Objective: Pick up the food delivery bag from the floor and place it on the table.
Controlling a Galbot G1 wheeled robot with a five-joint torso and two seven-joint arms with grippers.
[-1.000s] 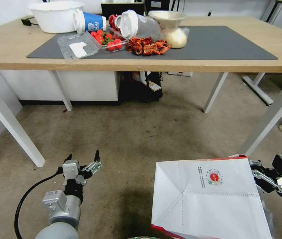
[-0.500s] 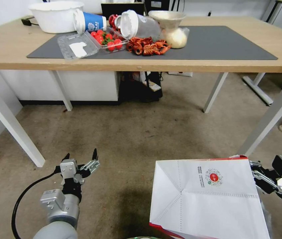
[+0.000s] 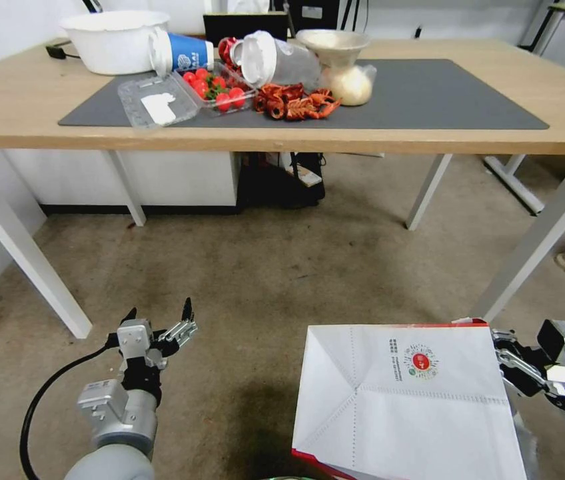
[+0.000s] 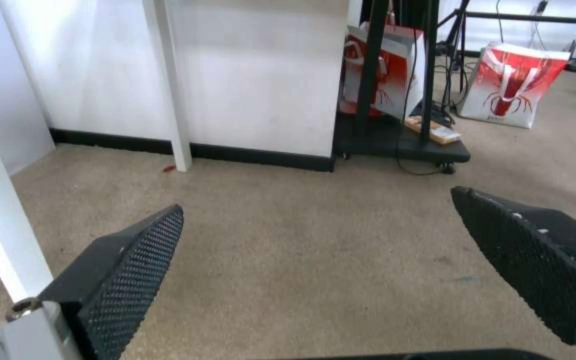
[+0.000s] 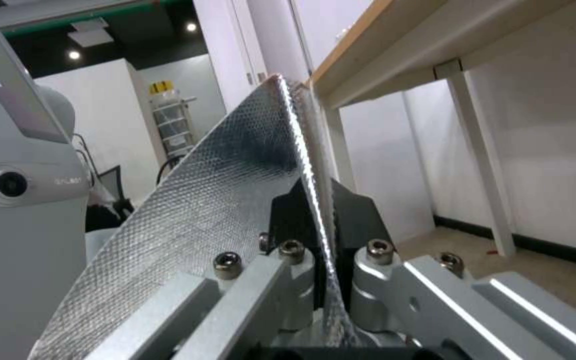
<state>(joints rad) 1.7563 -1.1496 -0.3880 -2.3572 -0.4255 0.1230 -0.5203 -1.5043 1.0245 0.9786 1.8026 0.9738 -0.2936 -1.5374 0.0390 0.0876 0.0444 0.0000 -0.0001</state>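
Head view, bag: the food delivery bag (image 3: 406,403) is held short of the counter (image 3: 282,137), below its top; placing is judged still to be done.
Left wrist view, left claw (image 4: 318,240): spread wide, nothing held.
Right wrist view, right claw (image 5: 321,220): clamped on the bag's foil-lined edge.

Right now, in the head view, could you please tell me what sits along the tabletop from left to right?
White plastic bowl → blue paper cup on its side → clear box of red tomatoes → red crayfish pile → bagged beige bun.
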